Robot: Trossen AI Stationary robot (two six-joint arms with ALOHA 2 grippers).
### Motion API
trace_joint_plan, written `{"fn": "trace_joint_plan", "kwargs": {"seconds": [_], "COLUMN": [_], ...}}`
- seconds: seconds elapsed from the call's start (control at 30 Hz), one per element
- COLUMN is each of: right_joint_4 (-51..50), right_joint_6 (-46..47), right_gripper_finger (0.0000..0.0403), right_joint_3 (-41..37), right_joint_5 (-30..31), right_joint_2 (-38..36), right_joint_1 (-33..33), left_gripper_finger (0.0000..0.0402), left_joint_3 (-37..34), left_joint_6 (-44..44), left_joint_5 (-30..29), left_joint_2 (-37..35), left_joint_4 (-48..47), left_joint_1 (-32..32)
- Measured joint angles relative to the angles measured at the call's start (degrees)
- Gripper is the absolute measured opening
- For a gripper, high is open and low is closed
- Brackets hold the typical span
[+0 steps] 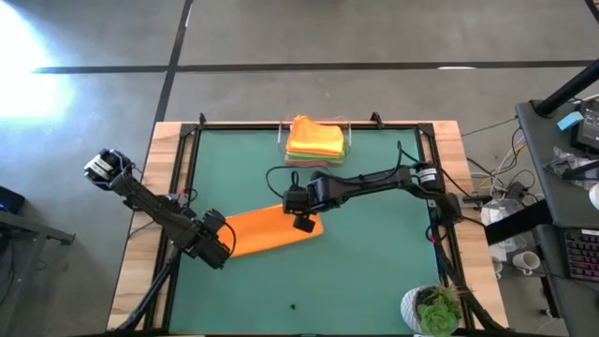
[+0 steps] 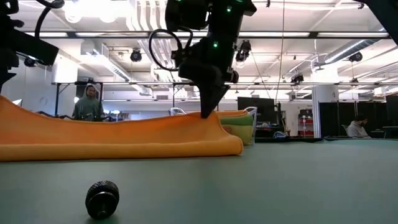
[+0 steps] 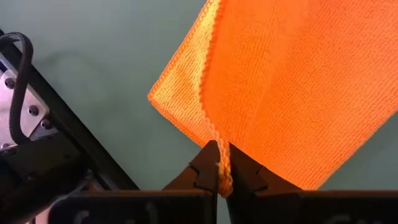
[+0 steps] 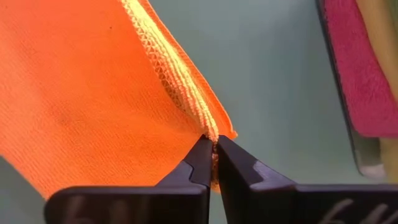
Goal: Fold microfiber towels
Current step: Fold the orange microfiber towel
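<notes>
An orange microfiber towel (image 1: 271, 230), folded over, lies across the green mat between my two grippers. My left gripper (image 1: 225, 249) is shut on its left end, near the table's near-left part. My right gripper (image 1: 304, 217) is shut on its right end, near the table's middle. A stack of folded towels (image 1: 314, 140), orange and yellow on top with pink and green below, sits in a clear plastic tray at the table's far edge. My left gripper pinches the towel's stitched edge (image 3: 221, 163) between its two fingers, at the towel's left end. Several layers meet there. The towel's end is raised a little (image 2: 12, 109) and the rest lies on the mat. My right gripper pinches the towel's stitched edges (image 4: 210, 132) between its two fingertips, at the towel's right end; at least two layers lie together. The fingers point down from above (image 2: 208, 102). The towel lies on the mat below them.
The clear plastic tray (image 1: 346, 142) stands at the far edge. A small black knob (image 2: 102, 199) lies on the mat near the front. A potted plant (image 1: 432, 311) stands at the near right corner. People show in the room behind the table.
</notes>
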Motion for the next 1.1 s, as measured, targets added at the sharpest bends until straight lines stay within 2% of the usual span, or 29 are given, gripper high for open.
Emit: {"fn": "trace_joint_plan", "kwargs": {"seconds": [0.23,0.4,0.67,0.83,0.97,1.03,1.1], "right_joint_4": [0.64,0.85,0.22,-3.86,-7.88,-8.9,-8.38], "right_joint_6": [-1.47,-1.45,-1.33,-1.47,-1.48,-2.36,-3.56], "right_gripper_finger": [0.0027,0.0063,0.0141,0.0166,0.0171,0.017,0.0167], "right_joint_3": [0.0,0.0,0.0,0.0,0.0,0.0,-0.53], "right_joint_5": [-1.41,-1.44,-1.44,-1.45,-1.44,-1.73,-4.51], "right_joint_2": [0.0,0.0,-0.33,-3.7,-7.03,-8.26,-8.97], "right_joint_1": [-0.01,-0.48,-1.91,-2.54,-2.58,-2.53,-2.37], "left_gripper_finger": [0.0,0.0005,0.0087,0.0146,0.0165,0.0166,0.0166], "left_joint_3": [0.0,0.0,0.01,0.82,1.41,1.35,0.93], "left_joint_6": [0.21,0.26,0.29,0.18,1.77,2.39,4.11], "left_joint_5": [0.04,0.13,1.56,7.56,9.95,9.45,7.04], "left_joint_2": [0.0,0.0,0.0,-0.51,-1.63,-2.41,-2.98], "left_joint_4": [0.0,0.0,-0.43,-0.87,1.3,3.94,8.73], "left_joint_1": [0.2,0.35,0.36,0.41,0.28,0.04,0.02]}}
